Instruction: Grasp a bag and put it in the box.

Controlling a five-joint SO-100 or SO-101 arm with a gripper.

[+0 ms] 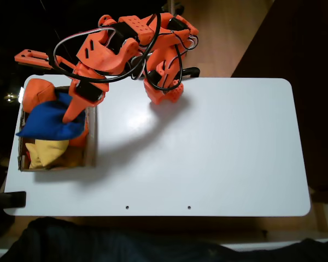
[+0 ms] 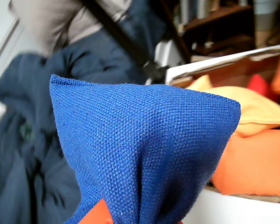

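The tool [image 1: 76,112] grips the bag [image 1: 50,121] by its top, holding it over the box [image 1: 91,143] at the desk's [image 1: 208,147] left end. Released here, the bag may slide off the heaped yellow beanbag [image 1: 46,152] and spill over the wall.
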